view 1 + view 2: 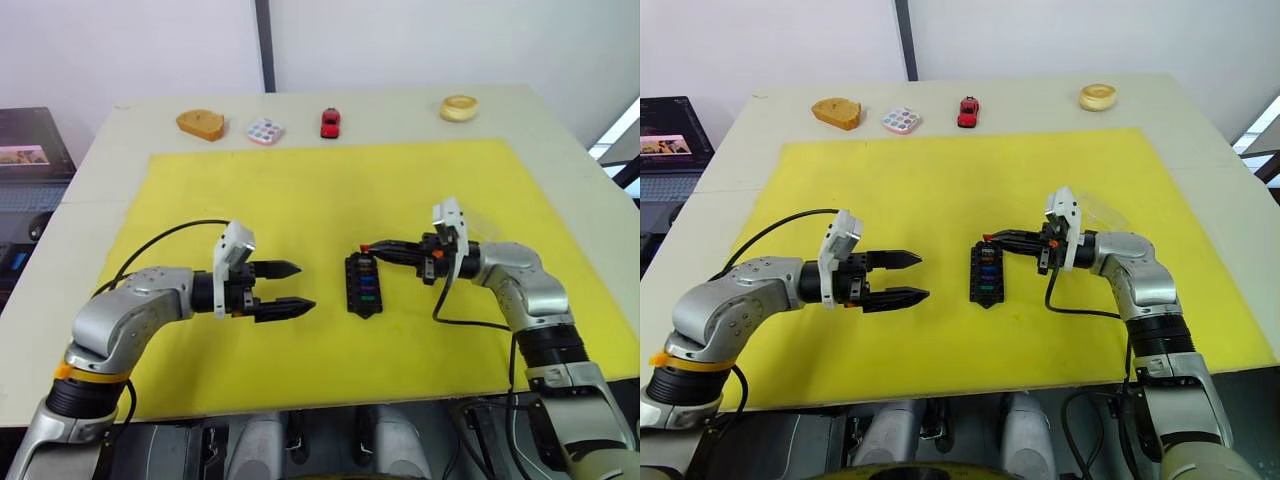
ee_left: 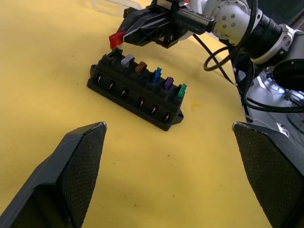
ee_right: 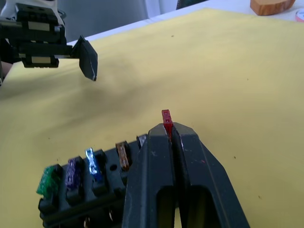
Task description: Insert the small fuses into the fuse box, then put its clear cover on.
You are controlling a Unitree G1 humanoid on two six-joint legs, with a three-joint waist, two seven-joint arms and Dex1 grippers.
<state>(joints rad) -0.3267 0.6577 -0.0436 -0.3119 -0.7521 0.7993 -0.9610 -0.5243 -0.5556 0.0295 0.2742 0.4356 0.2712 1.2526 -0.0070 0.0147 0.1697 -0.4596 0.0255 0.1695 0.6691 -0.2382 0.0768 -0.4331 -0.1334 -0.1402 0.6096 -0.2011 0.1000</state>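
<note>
Red fuse (image 2: 114, 40) clamped in the right pincer (image 2: 124, 35), just above the fuse box (image 2: 135, 90) end slot; left pincer (image 1: 287, 288) spread apart beside it.

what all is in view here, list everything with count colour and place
fuse box: 1, black, middle of the mat
seated fuses: 5, grey, amber, blue, purple, green, in one row of the box
red fuse: 1, pinched above the box's end slot
clear cover: 1, see-through, on the mat behind the right arm
mat: 1, yellow, on the table
toy car: 1, red, far edge
palette: 1, pastel dots, far edge
wooden pieces: 2, tan, far edge
left gripper: black, open, left of the box
right gripper: black, shut on the red fuse
</note>
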